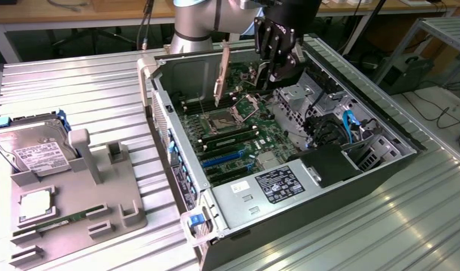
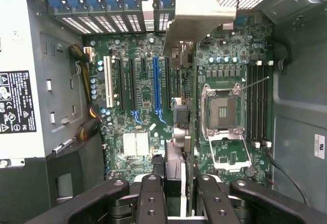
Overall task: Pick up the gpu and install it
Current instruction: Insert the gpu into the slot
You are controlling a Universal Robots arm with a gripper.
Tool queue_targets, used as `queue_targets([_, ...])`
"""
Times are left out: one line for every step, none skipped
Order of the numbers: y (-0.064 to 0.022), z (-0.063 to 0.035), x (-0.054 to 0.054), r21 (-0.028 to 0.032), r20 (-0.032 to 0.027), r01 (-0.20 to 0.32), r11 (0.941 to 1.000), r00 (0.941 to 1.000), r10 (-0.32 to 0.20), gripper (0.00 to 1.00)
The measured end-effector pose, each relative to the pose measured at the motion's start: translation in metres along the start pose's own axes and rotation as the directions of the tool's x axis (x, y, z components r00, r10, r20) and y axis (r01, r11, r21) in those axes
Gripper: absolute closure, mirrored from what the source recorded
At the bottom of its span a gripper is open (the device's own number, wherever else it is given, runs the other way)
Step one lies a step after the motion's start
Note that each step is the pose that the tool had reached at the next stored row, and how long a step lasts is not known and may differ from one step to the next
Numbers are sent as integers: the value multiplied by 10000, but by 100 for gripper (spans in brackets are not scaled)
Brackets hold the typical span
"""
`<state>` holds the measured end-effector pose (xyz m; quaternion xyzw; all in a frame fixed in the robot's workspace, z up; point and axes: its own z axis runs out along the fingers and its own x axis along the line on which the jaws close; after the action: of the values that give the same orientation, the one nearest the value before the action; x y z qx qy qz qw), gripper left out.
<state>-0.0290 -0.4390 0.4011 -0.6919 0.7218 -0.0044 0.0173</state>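
My gripper [image 1: 279, 72] hangs over the far end of the open computer case [image 1: 178, 73], shut on the gpu [image 1: 223, 76]. The gpu is a thin dark card held on edge above the motherboard [image 1: 230, 135], with its pale metal bracket pointing toward the exterior view's left. In the wrist view the gpu [image 2: 178, 119] runs edge-on out from between my black fingers [image 2: 151, 198], and its bracket [image 2: 196, 25] is at the far end over the case's rear slots. A long blue slot [image 2: 156, 89] lies just beside the card's edge. The card is clear of the board.
On the exterior view's left, a grey holder [image 1: 102, 197] carries a hard drive [image 1: 34, 149], a green RAM stick [image 1: 56, 220] and a processor chip [image 1: 35, 204]. Inside the case are the power supply [image 1: 279, 183], the empty processor socket [image 2: 222, 112] and drive-bay cables [image 1: 343, 127].
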Motion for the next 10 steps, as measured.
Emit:
queue_targets([0,9,0,0,0,0,10000,10000,0,72])
queue_targets([0,14,0,0,1,0,10000,10000,0,72])
queue_targets([1,21,1,0,1,0,10000,10000,0,72])
queue_targets([1,27,1,0,1,0,10000,10000,0,72])
queue_targets([1,35,1,0,1,0,10000,10000,0,72])
queue_targets([1,43,1,0,1,0,10000,10000,0,72])
queue_targets([2,50,1,0,1,0,10000,10000,0,72])
queue_targets([2,59,1,0,1,0,10000,10000,0,72])
queue_targets([2,67,2,0,1,0,10000,10000,0,72])
queue_targets([2,74,2,0,1,0,10000,10000,0,72])
